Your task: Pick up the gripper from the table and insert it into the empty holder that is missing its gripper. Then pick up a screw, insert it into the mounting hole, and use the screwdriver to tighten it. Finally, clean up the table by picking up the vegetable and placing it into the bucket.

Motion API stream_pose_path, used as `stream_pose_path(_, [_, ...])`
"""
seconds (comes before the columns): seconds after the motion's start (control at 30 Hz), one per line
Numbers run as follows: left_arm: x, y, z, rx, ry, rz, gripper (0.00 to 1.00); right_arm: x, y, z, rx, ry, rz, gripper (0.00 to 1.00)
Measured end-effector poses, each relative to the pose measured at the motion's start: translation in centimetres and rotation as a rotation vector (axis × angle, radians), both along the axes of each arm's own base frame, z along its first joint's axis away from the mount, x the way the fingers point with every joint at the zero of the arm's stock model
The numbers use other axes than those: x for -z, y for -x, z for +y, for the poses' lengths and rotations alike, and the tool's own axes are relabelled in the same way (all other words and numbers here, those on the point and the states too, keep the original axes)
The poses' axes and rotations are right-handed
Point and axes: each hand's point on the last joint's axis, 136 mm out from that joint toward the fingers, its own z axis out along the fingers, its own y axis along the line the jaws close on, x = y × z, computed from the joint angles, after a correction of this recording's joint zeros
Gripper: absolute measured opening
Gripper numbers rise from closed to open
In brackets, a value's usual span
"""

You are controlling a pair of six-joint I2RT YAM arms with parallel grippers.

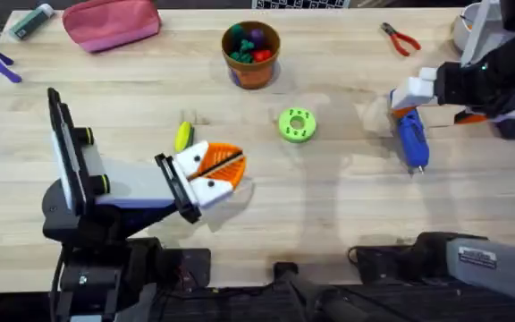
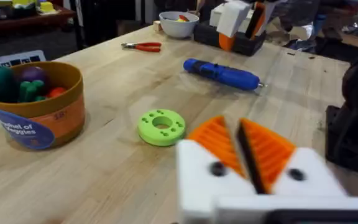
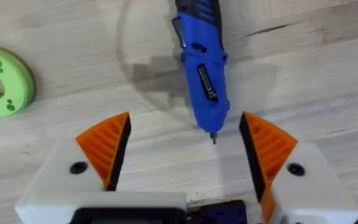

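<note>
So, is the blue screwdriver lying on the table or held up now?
Lying flat. The screwdriver rests on the wooden table, and the right pincer is open with its orange pads apart on either side of the tip, not touching it.

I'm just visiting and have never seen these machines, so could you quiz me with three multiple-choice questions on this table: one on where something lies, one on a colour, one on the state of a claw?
1. Where does the blue pen-shaped electric screwdriver lie?
A. Inside the pot
B. Flat on the wooden table, under the right gripper
C. Beside the pink pouch

2. What colour is the holed plastic disc?
A. Green
B. Red
C. White

3. How do the right gripper's orange ribbed fingers stand?
A. Clamped on the screwdriver
B. Shut on nothing
C. Apart, with the screwdriver's metal tip between them, untouched

Answers:
1 B: the overhead view shows it on bare wood, by that gripper.
2 A: it is bright green in each view.
3 C: the right wrist view shows wood on either side of the tip.
</note>
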Motion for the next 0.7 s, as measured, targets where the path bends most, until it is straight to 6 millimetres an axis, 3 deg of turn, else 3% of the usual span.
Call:
stream_pose_path(0.03, [0.00, 0.00, 0.00, 0.000, -0.001, -0.002, 0.036, 0.00, 0.00, 0.00, 0.000, 0.000, 0.000, 0.993])
stream_pose_path(0.07, [0.00, 0.00, 0.00, 0.000, -0.001, -0.003, 0.013, 0.00, 0.00, 0.00, 0.000, 0.000, 0.000, 0.992])
stream_pose_path(0.7, [0.00, 0.00, 0.00, 0.000, -0.001, -0.003, 0.006, -0.20, -0.85, -0.16, -0.002, 0.007, -0.036, 0.992])
